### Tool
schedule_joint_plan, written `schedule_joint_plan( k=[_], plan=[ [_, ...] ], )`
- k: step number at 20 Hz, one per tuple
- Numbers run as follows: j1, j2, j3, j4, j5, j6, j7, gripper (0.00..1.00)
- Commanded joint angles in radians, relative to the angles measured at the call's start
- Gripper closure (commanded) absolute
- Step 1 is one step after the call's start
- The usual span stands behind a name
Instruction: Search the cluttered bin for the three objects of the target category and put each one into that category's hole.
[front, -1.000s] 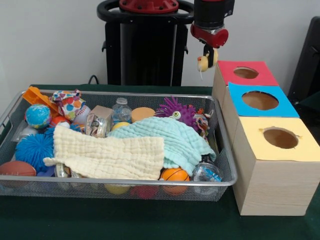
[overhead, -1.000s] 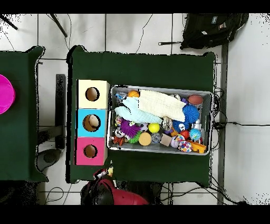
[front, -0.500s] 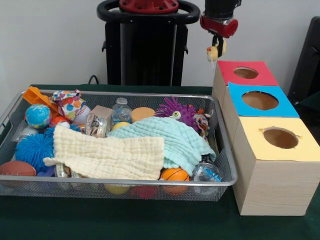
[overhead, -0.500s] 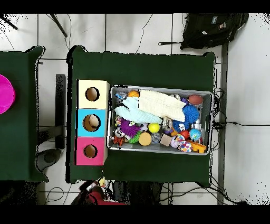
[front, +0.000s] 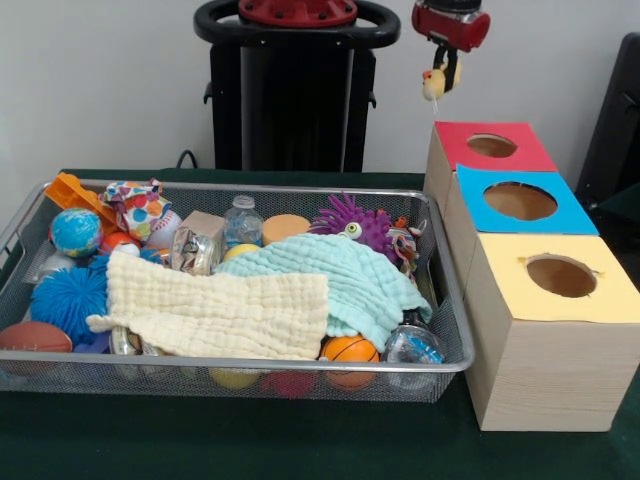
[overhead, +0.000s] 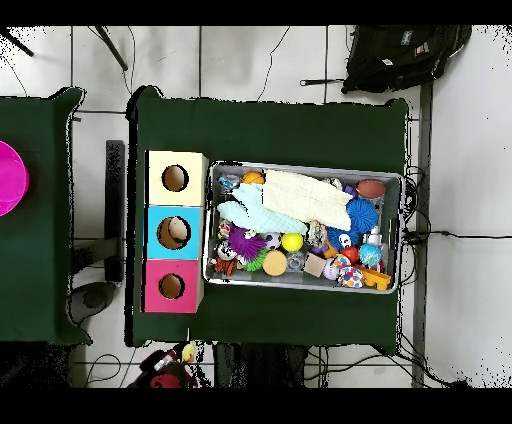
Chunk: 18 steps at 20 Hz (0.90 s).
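1. small yellow toy (front: 433, 83) hangs from the red tool (front: 448, 72), which is clenched on it, high above the far end of the box row, just left of and above the red-topped box (front: 490, 146).
2. step in hand, i'd judge: carrying a picked item to a hole; nothing dropped yet.
3. next move calls for bringing the toy over the right category's hole, lowering, then letting go. which hole fits, can't tell.
4. front view shows the grip and the wire bin (front: 445, 365) w/ cloths over the clutter.
5. overhead view shows the toy (overhead: 188, 351) off the desk (overhead: 300, 130) edge, beyond the pink box (overhead: 171, 286), plus sth pale inside the blue box's hole (overhead: 173, 233).
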<state>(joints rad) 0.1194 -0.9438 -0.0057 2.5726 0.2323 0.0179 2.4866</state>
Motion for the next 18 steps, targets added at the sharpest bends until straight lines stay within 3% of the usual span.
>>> schedule_joint_plan(
  k=[1,8,18],
  plan=[
    [-0.015,-0.038,-0.061,-0.202,0.073,0.093,0.116,1.0],
    [-0.028,-0.024,-0.046,-0.245,0.075,0.11,0.126,1.0],
    [0.035,0.067,-0.052,-0.324,0.148,0.06,0.172,1.0]
  ],
)
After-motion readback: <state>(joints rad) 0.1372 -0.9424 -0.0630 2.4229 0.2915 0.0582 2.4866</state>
